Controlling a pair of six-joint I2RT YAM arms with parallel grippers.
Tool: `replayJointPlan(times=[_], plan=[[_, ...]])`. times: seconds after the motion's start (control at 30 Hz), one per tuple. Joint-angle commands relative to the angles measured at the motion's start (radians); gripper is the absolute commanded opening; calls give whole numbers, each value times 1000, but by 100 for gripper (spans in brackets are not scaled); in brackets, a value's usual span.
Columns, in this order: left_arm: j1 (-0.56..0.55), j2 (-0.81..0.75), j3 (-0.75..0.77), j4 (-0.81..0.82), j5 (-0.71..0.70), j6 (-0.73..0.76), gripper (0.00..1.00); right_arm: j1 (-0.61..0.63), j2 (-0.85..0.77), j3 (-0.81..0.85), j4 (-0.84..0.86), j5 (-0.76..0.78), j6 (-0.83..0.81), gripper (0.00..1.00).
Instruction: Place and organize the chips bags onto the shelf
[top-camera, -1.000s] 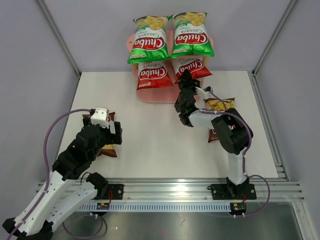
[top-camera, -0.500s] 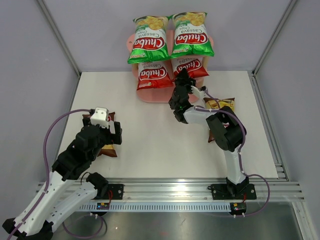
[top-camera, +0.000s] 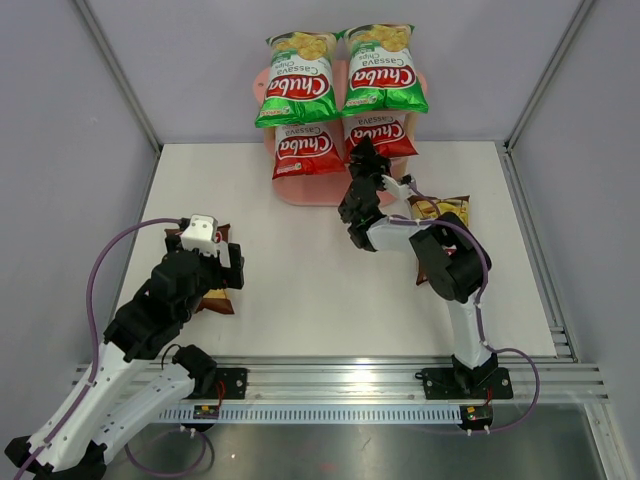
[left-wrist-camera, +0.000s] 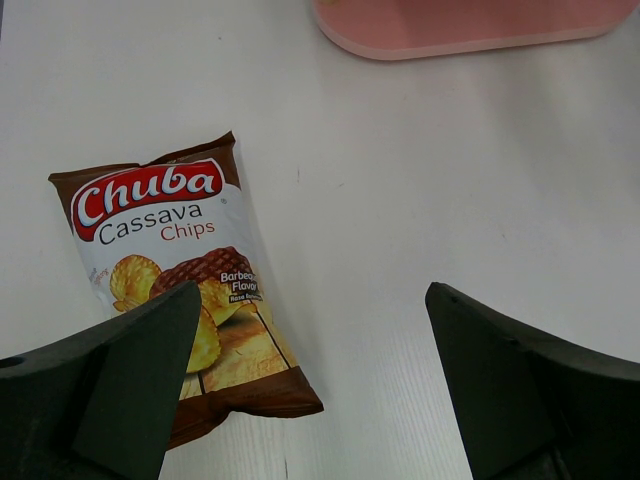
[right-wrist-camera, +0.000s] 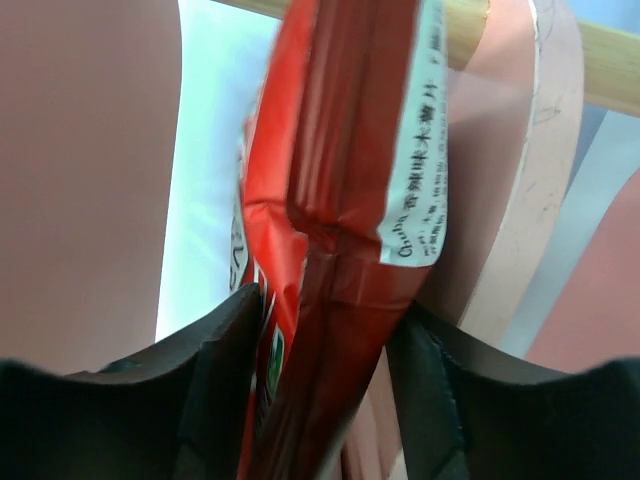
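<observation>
Movement over the last second was slight: the right fingers (right-wrist-camera: 220, 350), opening around a red bag (right-wrist-camera: 340, 150), edged leftward at the shelf (top-camera: 310, 192), middle tier. That placement seemed nearly done. Left fingers (left-wrist-camera: 500, 380) hung open over a brown bag (left-wrist-camera: 170, 260) on the desk (left-wrist-camera: 420, 180).

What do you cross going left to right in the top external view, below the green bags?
left brown bag → left red bag → right gripper, opening at the right red bag → right brown bag
</observation>
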Motion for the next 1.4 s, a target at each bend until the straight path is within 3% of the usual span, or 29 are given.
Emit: replayJointPlan(times=[0.0, 0.27, 0.3, 0.67, 0.9, 1.0, 1.13, 1.27, 1.37], plan=[[-1, -4, -6, 36, -10, -3, 99, 9, -64, -40, 10, 15, -60, 60], [-2, 5, -8, 35, -17, -6, 99, 7, -119, -98, 47, -28, -79, 91], [-1, 7, -6, 33, -22, -9, 99, 7, -133, -115, 46, -33, -73, 99], [33, 62, 9, 23, -82, -66, 99, 6, -312, -310, -47, -60, 7, 99], [178, 89, 17, 41, -31, -104, 99, -4, -523, -457, -170, -167, 3, 99], [273, 134, 31, 36, 16, -138, 99, -4, -654, -498, -268, -259, -74, 99], [376, 198, 66, -5, 35, -187, 99, -5, -855, -512, -598, -382, -221, 99], [498, 217, 61, -42, 84, -224, 99, -7, -1044, -500, -863, -616, -536, 100], [588, 198, 44, -75, 96, -250, 99, -8, -1185, -478, -1133, -738, -600, 99]])
